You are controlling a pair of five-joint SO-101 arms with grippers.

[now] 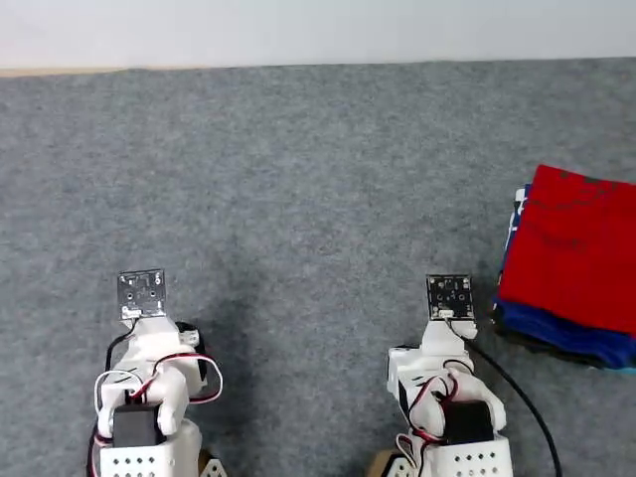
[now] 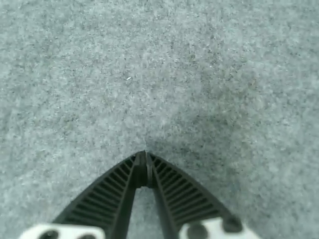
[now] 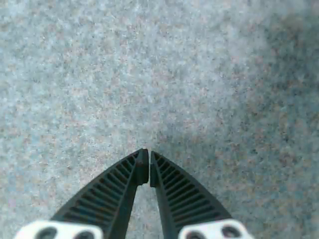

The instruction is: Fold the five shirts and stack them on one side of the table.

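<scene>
Shirts [image 1: 571,268] lie stacked on the table [image 1: 298,179], with left fingers [image 2: 117,191] and right fingers [image 3: 114,191] pressed together.

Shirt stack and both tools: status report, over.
Left tool shut, empty, above grey mat. Right tool shut, empty. Shirt stack folded at mat's side, red shirt on top. Nothing blocking.

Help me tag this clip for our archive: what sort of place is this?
Likely a robotics lab workbench: a table under grey felt-like cloth, two white plastic robot arms side by side at its near edge, and a stack of folded red and blue shirts at one side.
</scene>
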